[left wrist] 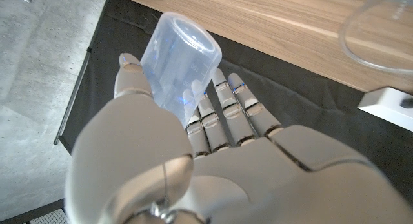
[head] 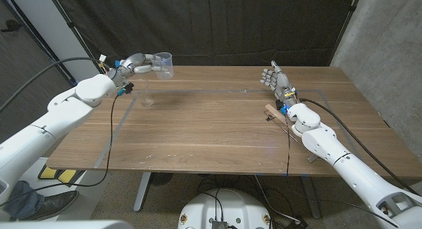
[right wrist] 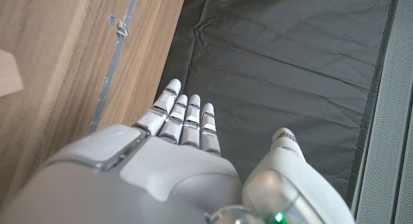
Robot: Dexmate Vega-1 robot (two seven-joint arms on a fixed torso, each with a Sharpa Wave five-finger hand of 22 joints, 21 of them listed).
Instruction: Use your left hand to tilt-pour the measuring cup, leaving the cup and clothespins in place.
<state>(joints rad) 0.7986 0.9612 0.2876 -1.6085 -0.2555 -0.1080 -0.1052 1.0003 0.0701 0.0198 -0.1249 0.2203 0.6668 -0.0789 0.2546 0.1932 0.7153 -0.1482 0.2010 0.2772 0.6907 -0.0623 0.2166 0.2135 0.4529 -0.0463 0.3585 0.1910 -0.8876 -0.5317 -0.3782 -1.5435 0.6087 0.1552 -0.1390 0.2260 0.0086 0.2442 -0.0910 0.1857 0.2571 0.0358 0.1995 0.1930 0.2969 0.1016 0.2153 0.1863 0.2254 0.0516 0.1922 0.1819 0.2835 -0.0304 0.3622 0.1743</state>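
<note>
left hand (head: pixel 134 63) gripped measuring cup (head: pixel 163 64), held above surface (head: pixel 211 123) | right hand (head: pixel 275 78) held nothing, fingers (right wrist: pixel 184 117) straight | clothespins (head: pixel 274 114) beside it

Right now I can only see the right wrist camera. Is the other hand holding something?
Observer: Yes. The left hand holds a clear plastic measuring cup up over the far side of the wooden table.
Operator: Is there anything to pour into?
Observer: A small clear cup stands on the table, a bit nearer the robot than the held one.
</note>
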